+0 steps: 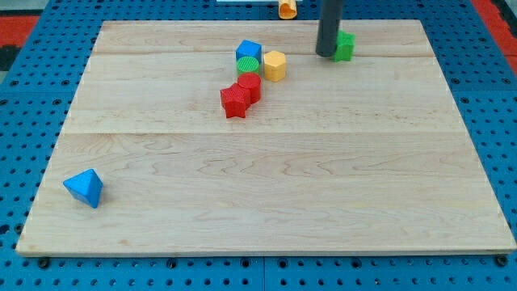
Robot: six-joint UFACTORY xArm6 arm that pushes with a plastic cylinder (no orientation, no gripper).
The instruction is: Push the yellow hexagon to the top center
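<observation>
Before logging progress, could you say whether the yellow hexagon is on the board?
On: the yellow hexagon sits on the board, near the top.

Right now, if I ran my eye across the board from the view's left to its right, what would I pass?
Blue triangular block → red star-shaped block → yellow hexagon → my tip → green block. The other red, green and blue blocks huddle too closely between star and hexagon to order.

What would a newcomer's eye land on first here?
Probably the dark rod at the view's top, my tip right beside a green block. Next, the tight cluster left of it: yellow hexagon, blue block, green cylinder and two red blocks. A lone blue block sits at the bottom left.
</observation>
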